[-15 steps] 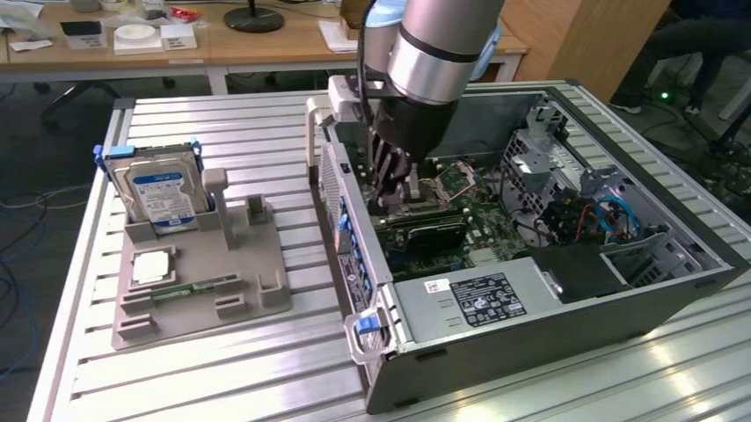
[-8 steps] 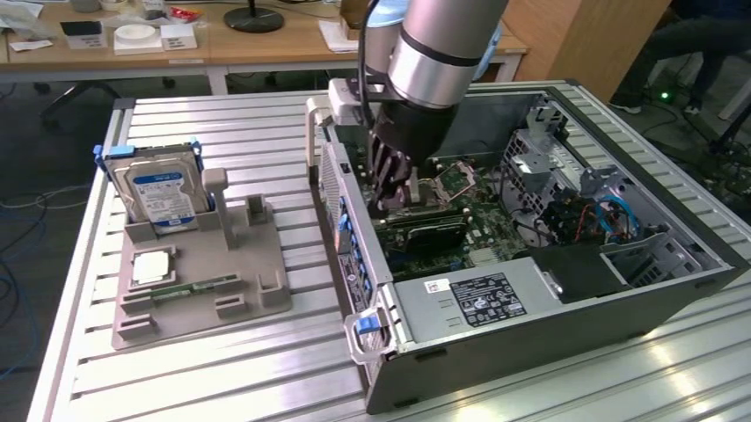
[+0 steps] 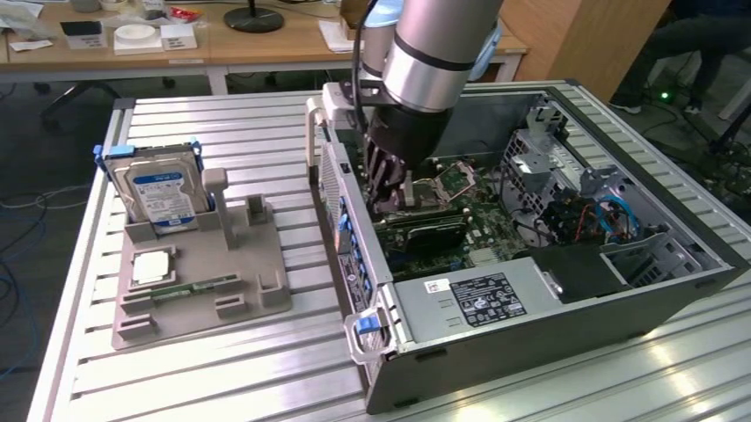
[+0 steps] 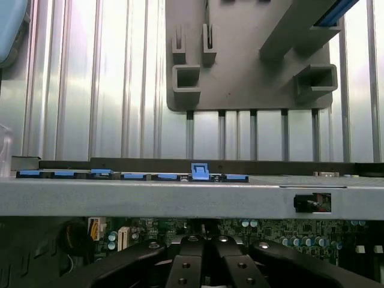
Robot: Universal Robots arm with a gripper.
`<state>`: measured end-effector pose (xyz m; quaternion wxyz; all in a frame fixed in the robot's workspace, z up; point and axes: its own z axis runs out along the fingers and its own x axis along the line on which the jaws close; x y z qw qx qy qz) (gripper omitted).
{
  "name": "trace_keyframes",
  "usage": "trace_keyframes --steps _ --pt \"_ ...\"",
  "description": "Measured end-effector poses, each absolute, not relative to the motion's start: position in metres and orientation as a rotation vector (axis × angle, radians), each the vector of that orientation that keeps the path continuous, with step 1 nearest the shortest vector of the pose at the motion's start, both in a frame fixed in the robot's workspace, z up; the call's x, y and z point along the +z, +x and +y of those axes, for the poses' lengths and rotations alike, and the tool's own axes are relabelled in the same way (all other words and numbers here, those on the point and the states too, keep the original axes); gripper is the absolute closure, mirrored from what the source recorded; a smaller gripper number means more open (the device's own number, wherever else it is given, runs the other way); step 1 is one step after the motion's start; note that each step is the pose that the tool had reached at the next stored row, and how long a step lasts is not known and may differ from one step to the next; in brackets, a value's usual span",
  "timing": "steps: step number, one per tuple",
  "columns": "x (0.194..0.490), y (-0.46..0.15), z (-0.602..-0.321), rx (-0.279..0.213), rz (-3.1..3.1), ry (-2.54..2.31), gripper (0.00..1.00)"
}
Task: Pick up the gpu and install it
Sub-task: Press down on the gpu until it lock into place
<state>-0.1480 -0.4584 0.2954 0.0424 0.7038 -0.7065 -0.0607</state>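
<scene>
GPU (image 3: 425, 227) sits low inside the open computer case (image 3: 564, 264), pinned under the shut end effector (image 3: 393, 198) — a misaligned card pressed hard risks bending its connector or cracking the motherboard (image 3: 493, 237).

the open computer case (image 3: 657, 290) lies on the slatted table (image 3: 235, 369). the gripper (image 3: 393, 198) reaches into it over the motherboard (image 3: 470, 220). at the case's 9 o'clock in the exterior view sits the holder tray (image 3: 206, 290), a hard drive (image 3: 158, 193) upright at its 11 o'clock corner.
</scene>
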Motion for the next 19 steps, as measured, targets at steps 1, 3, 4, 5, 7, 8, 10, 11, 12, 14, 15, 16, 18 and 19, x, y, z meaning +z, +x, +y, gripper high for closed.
trace_keyframes --steps 1,3,4,5,7,8,10,11,12,14,15,16,18,19 --pt "0.295 -0.148 -0.458 -0.186 -2.161 2.154 0.89" --pt "0.293 -0.149 -0.458 -0.185 -2.16 2.155 0.89" --pt "0.291 -0.149 -0.459 -0.185 -2.159 2.155 0.89" --pt "0.289 -0.149 -0.458 -0.185 -2.159 2.156 0.89" --pt "0.285 -0.149 -0.458 -0.185 -2.158 2.157 0.89" --pt "0.284 -0.149 -0.458 -0.185 -2.157 2.157 0.89" --pt "0.281 -0.147 -0.458 -0.185 -2.156 2.158 0.89" --pt "0.281 -0.146 -0.458 -0.185 -2.155 2.159 0.89" --pt "0.281 -0.144 -0.458 -0.184 -2.154 2.16 0.89" --pt "0.281 -0.142 -0.458 -0.183 -2.152 2.163 0.89" --pt "0.281 -0.14 -0.458 -0.182 -2.152 2.164 0.89" --pt "0.281 -0.138 -0.458 -0.181 -2.151 2.165 0.89" --pt "0.28 -0.134 -0.458 -0.178 -2.151 2.168 0.89" --pt "0.28 -0.133 -0.458 -0.176 -2.151 2.17 0.89"
